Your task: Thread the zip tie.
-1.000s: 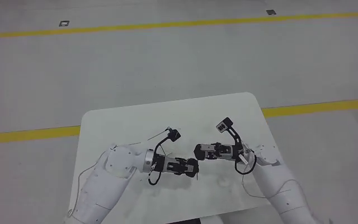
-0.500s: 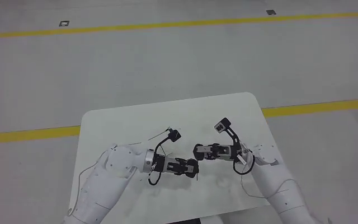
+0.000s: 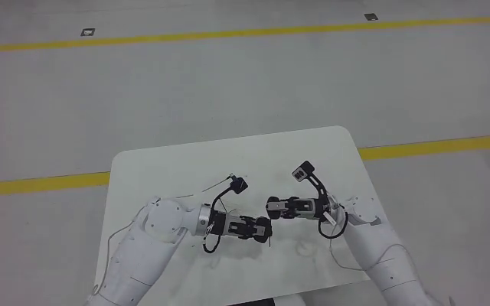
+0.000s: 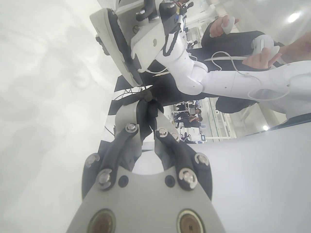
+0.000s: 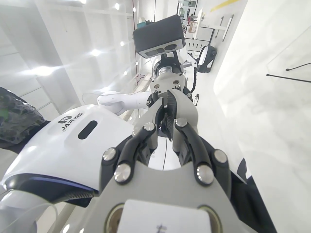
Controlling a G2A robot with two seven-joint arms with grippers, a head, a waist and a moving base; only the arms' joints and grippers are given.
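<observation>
Both arms are over the near-middle of the white rounded tabletop point(image 3: 153, 172), grippers aimed at each other almost tip to tip. The left gripper point(image 3: 267, 228) sits slightly nearer the robot, with the right gripper point(image 3: 270, 208) just beyond it. Tips are close, but I can't tell from above whether they touch. In the left wrist view, the left gripper's fingers are pressed together at the tips. There's a dark lump right there, and I can't tell whether it's pad or something pinched. The right gripper's long white finger, with its black ridged pad, sits just past those tips. In the right wrist view, the right gripper is closed down to a sliver, with the ridged black pad showing in the slit. I can't make out anything in its grip. A thin black plastic zip tie point(image 5: 289, 78) lies flat on the tabletop, off to the side and apart from both grippers. A second thin black strand point(image 5: 298, 68) with a small head lies just beside it, and I can't tell whether it's a separate tie or part of the same one.
</observation>
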